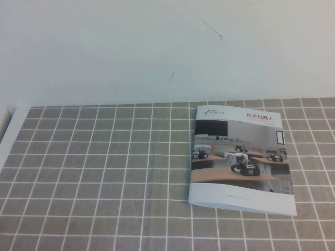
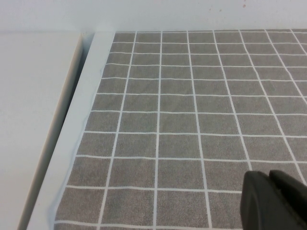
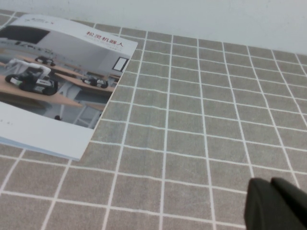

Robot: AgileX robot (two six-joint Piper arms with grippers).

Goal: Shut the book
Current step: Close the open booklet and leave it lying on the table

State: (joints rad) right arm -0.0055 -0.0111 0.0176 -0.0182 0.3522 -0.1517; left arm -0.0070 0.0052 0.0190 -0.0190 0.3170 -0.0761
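Note:
A book (image 1: 239, 157) lies flat and closed on the grey checked cloth, right of centre, its cover showing a room with small robots on desks. The right wrist view also shows the book (image 3: 57, 86), well away from my right gripper (image 3: 271, 184), which hovers over bare cloth with its black fingers pressed together and nothing between them. My left gripper (image 2: 269, 176) sits over the cloth near the table's left edge, fingers together and empty. Neither gripper appears in the high view.
The grey checked tablecloth (image 1: 104, 167) covers the table. A white wall (image 1: 157, 47) stands behind it. A white table edge (image 2: 81, 124) and a pale surface (image 2: 33, 105) run along the left side.

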